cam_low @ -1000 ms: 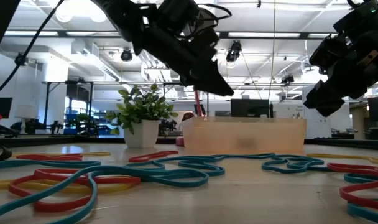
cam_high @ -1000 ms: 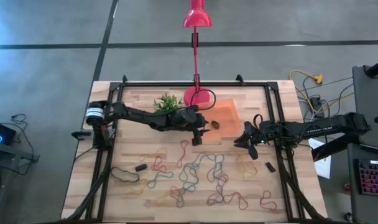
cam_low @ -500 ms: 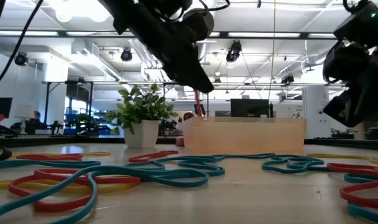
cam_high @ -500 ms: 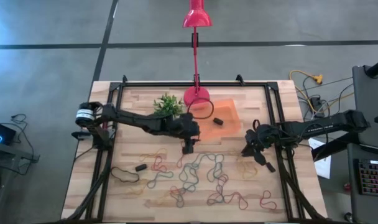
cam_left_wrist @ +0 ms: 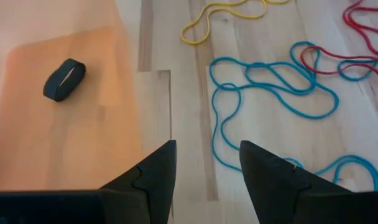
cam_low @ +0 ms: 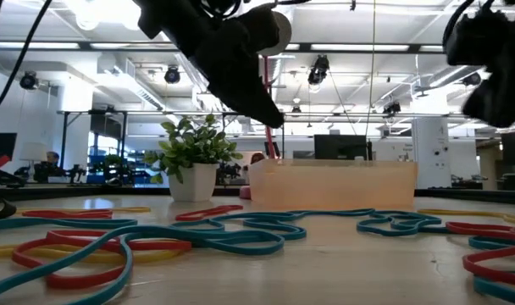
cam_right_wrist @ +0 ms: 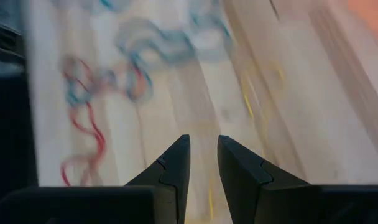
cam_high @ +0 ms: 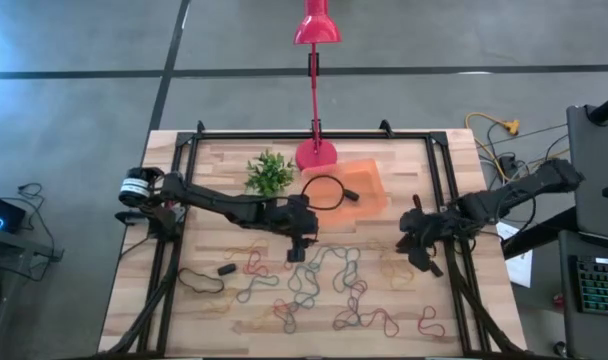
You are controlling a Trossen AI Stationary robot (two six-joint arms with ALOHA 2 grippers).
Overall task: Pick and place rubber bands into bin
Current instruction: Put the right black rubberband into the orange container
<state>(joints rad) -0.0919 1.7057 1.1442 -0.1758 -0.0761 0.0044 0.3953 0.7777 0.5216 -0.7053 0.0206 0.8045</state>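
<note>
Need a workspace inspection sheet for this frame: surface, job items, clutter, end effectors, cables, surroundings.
Surface: wooden table, dark frame around it.
Job's things: rubber bands spread over the near half; bin holds one dark band.
Clutter: plant, pink lamp.
End effectors: left end effector open, empty, above the bands; right end effector narrowly open, empty.
Cables: loose cables on the floor right of the table.
Surroundings: grey floor; room with desks behind.
</note>
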